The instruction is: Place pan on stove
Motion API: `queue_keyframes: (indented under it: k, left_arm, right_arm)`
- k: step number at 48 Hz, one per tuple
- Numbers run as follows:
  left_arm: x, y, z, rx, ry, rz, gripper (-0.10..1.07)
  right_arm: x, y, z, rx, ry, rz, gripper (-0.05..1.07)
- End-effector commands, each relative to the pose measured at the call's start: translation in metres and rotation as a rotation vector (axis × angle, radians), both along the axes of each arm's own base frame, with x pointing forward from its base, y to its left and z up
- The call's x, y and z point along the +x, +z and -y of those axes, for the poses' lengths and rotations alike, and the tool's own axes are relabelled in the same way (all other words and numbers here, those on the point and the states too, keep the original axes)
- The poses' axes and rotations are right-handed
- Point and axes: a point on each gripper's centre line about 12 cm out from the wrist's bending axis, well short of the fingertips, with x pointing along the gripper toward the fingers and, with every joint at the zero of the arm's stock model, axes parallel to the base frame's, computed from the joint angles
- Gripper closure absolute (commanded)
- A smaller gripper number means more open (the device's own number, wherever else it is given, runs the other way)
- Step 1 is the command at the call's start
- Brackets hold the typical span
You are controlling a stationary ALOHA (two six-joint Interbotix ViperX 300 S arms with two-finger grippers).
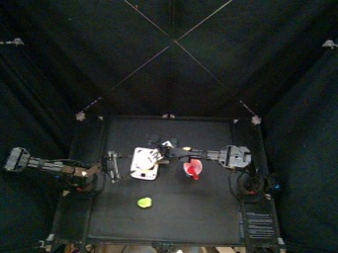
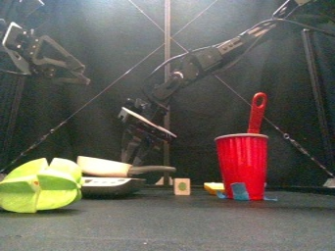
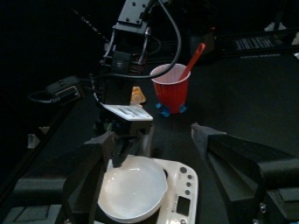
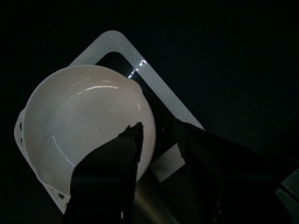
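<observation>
Pan [image 3: 131, 191] sits on stove [image 3: 184, 203], w/ red cup [image 3: 170, 85] beyond. Right gripper [image 4: 158, 149] over pan, jaws wide, holding nothing. Left gripper [image 3: 163, 140] open.

Lab test pen: black curtains [image 1: 53, 59], small table [image 1: 172, 203].

- No legible text, brand, number or sign appears in any view.
- Stove [image 3: 176, 188] — small marks sit on the white face beside the pan [image 3: 131, 190], too small to read.
- Red cup [image 2: 241, 165] — plain red wall in the front view, no lettering visible.
- Small cube [image 2: 182, 186] on the table beside the cup — it carries a round green dot on its near face.
- White tag [image 3: 126, 112] on the right arm, seen in the left wrist view — faint dark marks, unreadable.
</observation>
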Motion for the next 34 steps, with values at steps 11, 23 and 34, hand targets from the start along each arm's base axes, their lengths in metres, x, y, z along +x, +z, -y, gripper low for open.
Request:
queue_keyframes:
  k: [11,23,34]
  left_arm:
    - [0.0016,0.0049,-0.0007,0.006,0.004,0.012,-0.05]
    - [0.0018,0.0046,-0.0007,0.006,0.004,0.011,-0.05]
    - [0.0018,0.0046,-0.0007,0.004,0.004,0.011,-0.05]
  right_arm:
    - [0.0028,0.0452,-0.0033,-0.049,0.01,0.047,0.28]
    - [0.0038,0.046,-0.0053,-0.054,0.016,0.049,0.28]
    - [0.0032,0.0457,-0.0055,-0.053,0.017,0.047,0.28]
